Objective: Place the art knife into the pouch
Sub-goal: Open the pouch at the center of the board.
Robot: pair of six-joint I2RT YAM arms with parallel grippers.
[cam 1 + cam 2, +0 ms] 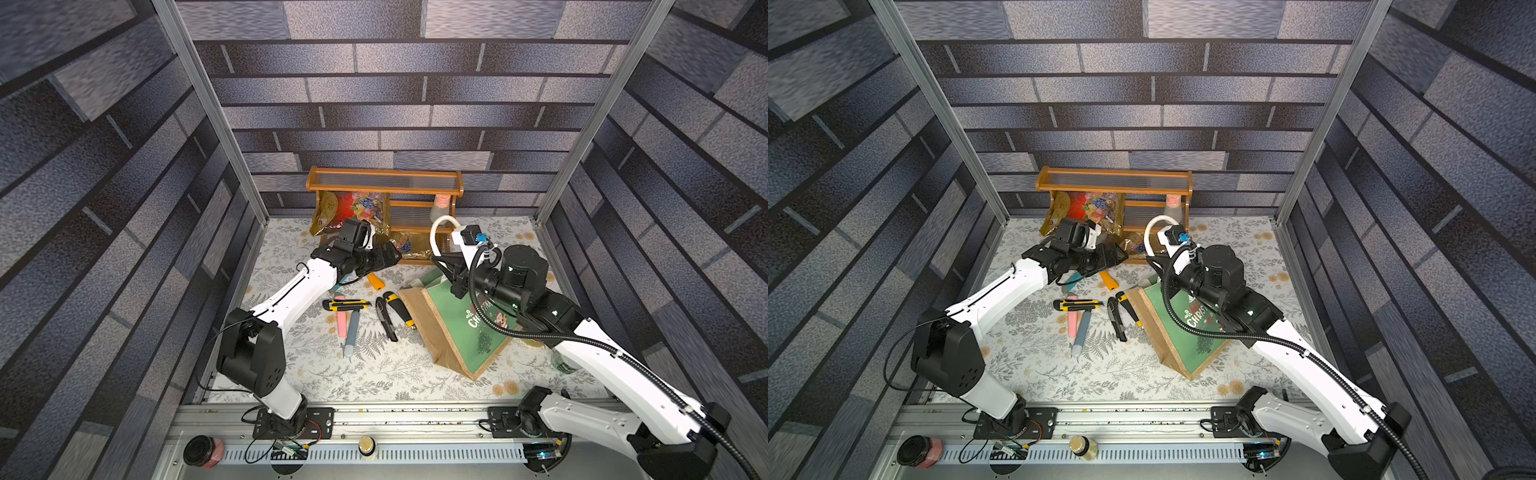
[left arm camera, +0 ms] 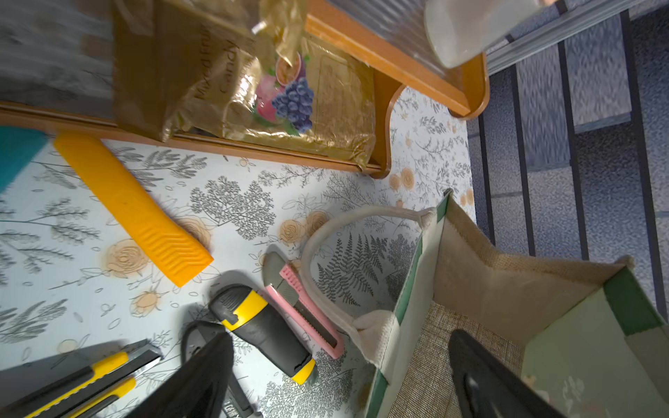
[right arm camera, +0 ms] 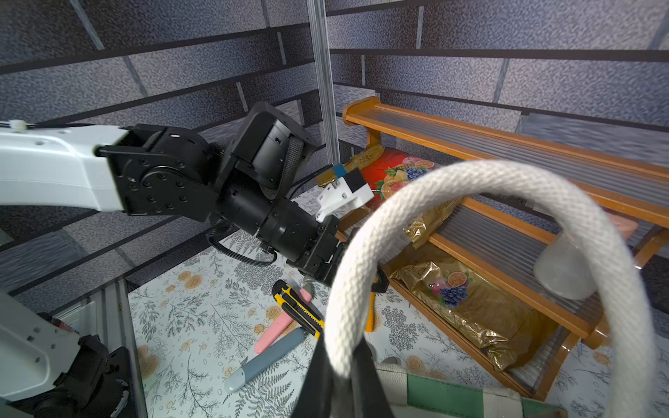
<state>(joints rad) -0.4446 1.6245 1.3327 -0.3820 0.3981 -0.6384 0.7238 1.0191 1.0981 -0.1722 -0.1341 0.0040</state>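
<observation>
The pouch [image 1: 457, 332] [image 1: 1187, 345], tan burlap with a green Christmas panel, lies tilted on the floral table. My right gripper [image 1: 441, 261] [image 3: 340, 380] is shut on its white rope handle [image 3: 362, 260] and holds the mouth [image 2: 470, 282] up. My left gripper [image 1: 390, 254] [image 2: 342, 338] hangs open by that mouth with nothing between its fingers. A pink art knife [image 2: 304, 307] lies on the table just outside the pouch, against the lower rope handle [image 2: 325, 235]. The top views do not show it clearly.
Other knives lie left of the pouch: a black-yellow one [image 2: 264, 329], an orange one [image 1: 376, 281], a yellow-black one [image 1: 347, 305], a pink one [image 1: 340, 322], a grey-blue one [image 1: 352, 332] and a black one [image 1: 386, 318]. A wooden shelf [image 1: 384, 180] with gold snack bags [image 2: 253, 90] stands behind.
</observation>
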